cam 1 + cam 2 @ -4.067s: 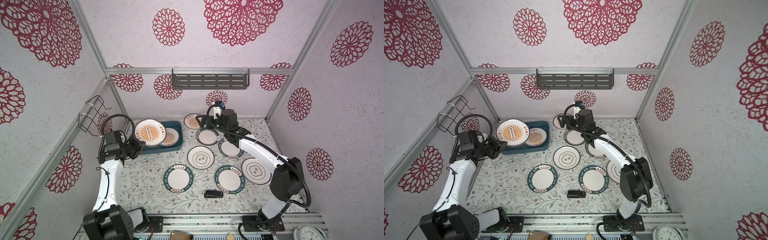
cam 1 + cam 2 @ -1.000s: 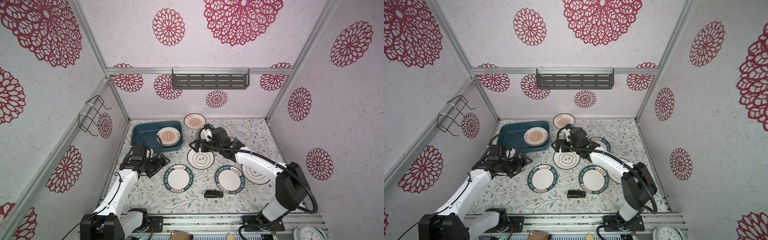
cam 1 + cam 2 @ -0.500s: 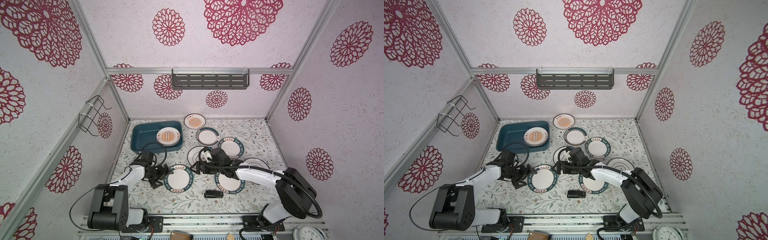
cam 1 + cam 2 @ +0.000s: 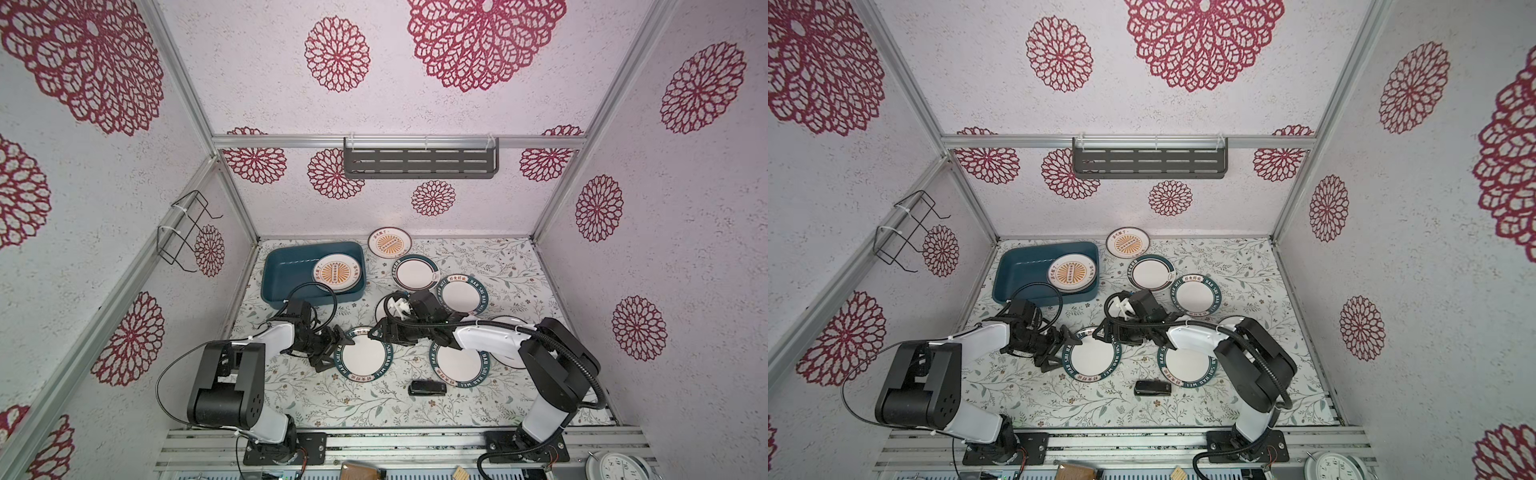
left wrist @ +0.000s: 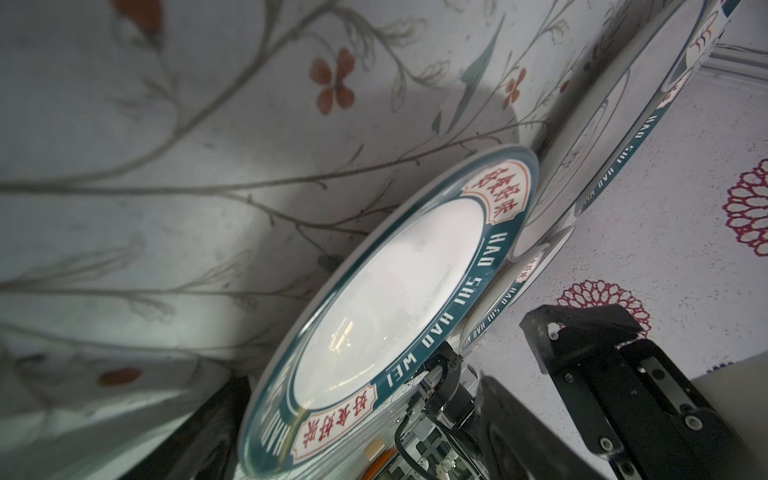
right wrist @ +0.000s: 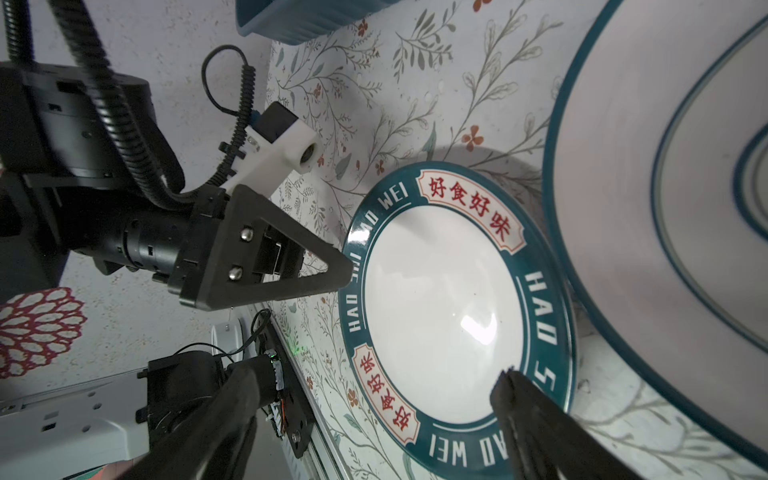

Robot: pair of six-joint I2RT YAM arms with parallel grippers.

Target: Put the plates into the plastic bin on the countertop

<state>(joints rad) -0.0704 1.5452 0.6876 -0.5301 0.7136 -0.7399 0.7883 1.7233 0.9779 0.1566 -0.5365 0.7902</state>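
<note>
Bright even light, wrist views w/ blur

Left arm (image 4: 270, 337) and right arm (image 4: 486, 337): white moulded shells, matte black joint housings. Black corrugated conduit (image 6: 109, 112) follows the left wrist. A thin black cable (image 6: 216, 83) loops to a white camera bracket (image 6: 286, 145). Left pincer (image 4: 337, 352): black triangular fingers, two silver screw heads (image 6: 246, 235). Right pincer (image 6: 376, 376): black, ridged tips.

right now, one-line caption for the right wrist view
Left gripper and right gripper, both open, flank one teal-rimmed plate lying flat on the countertop.
</note>
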